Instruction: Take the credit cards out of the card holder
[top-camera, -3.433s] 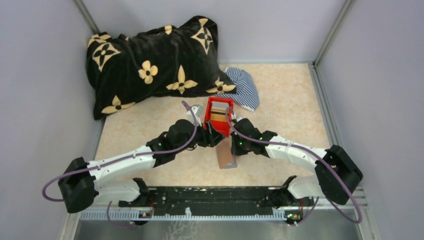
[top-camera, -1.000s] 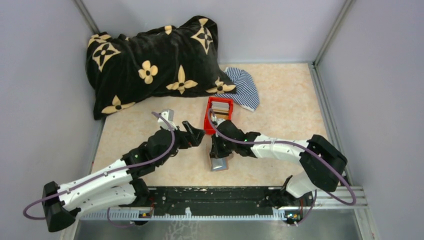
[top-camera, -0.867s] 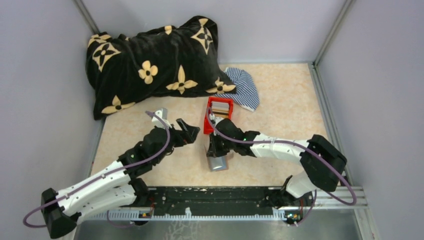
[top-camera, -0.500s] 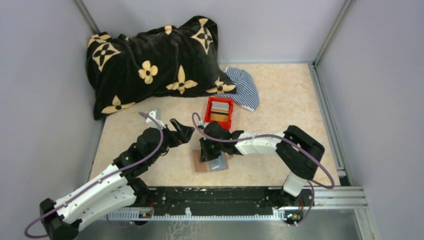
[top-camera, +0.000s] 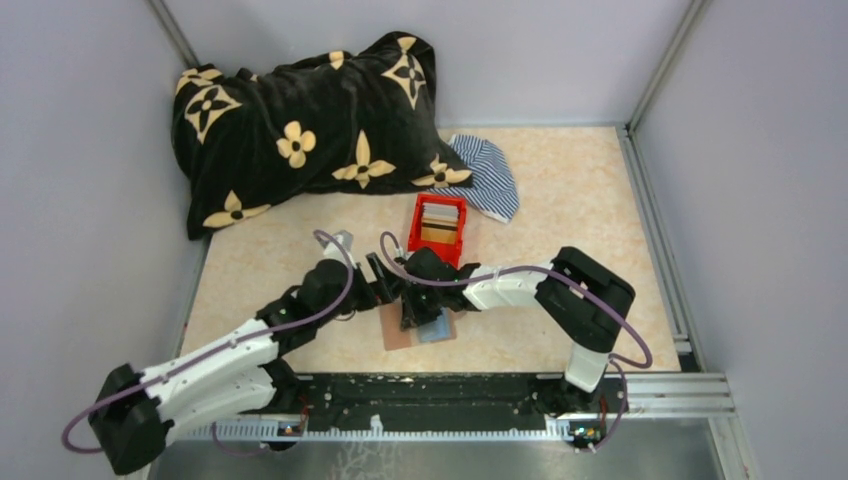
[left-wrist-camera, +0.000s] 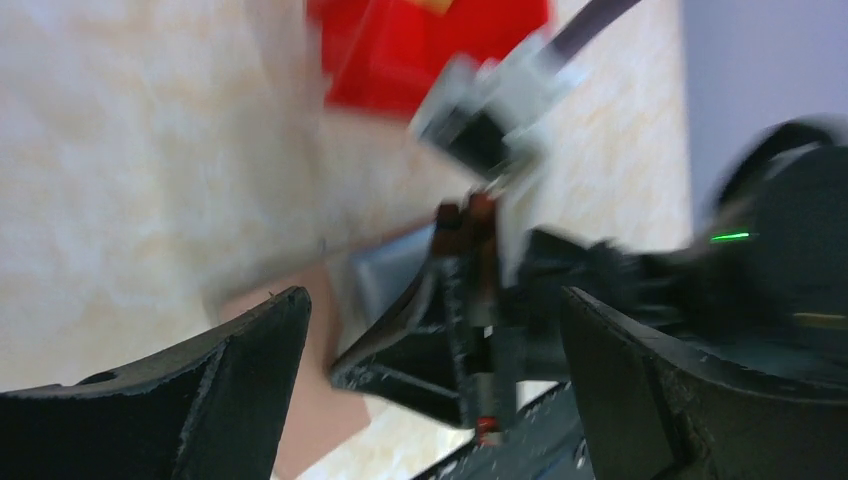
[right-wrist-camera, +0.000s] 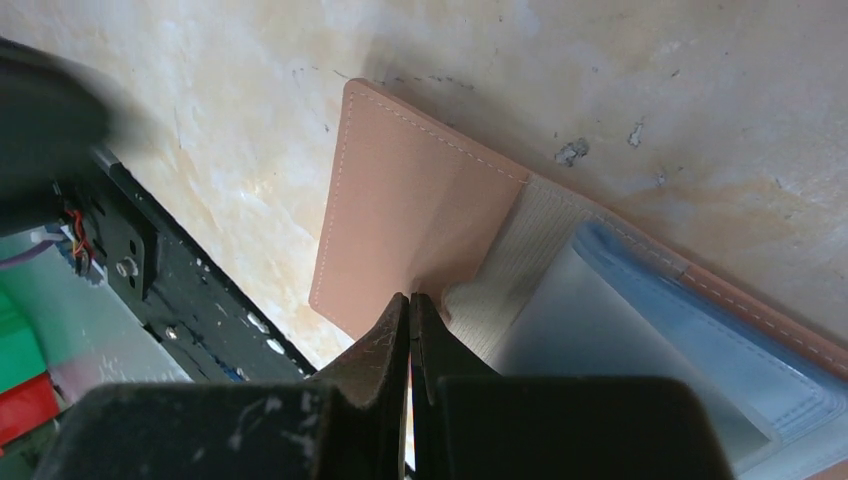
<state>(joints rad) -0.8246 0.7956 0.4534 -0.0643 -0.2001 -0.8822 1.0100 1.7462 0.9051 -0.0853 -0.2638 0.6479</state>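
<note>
The card holder (top-camera: 412, 328) lies open and flat on the table (top-camera: 590, 200), just in front of the arm bases and near the red box (top-camera: 438, 228), which stands apart from it toward the back. In the right wrist view its left half is a plain pinkish-tan leather flap, then a woven strip, then a pale bluish see-through panel; whether a card sits behind that panel cannot be told. The right gripper (right-wrist-camera: 410, 300) comes down on the holder with its jaws pressed together, the tips touching the leather at the edge of the woven strip and nothing visible between them. The left gripper (top-camera: 385, 282) hovers just beside it on the left with its jaws spread wide and nothing in them; in the blurred left wrist view its two dark fingers (left-wrist-camera: 230, 390) frame the right gripper and a corner of the holder. Flat tan and pale pieces stand on edge inside the red box. Behind, a black pillow with cream flowers (top-camera: 300, 110) fills the far left corner, and a striped cloth (top-camera: 488, 178) lies just beside it, behind the box.
</note>
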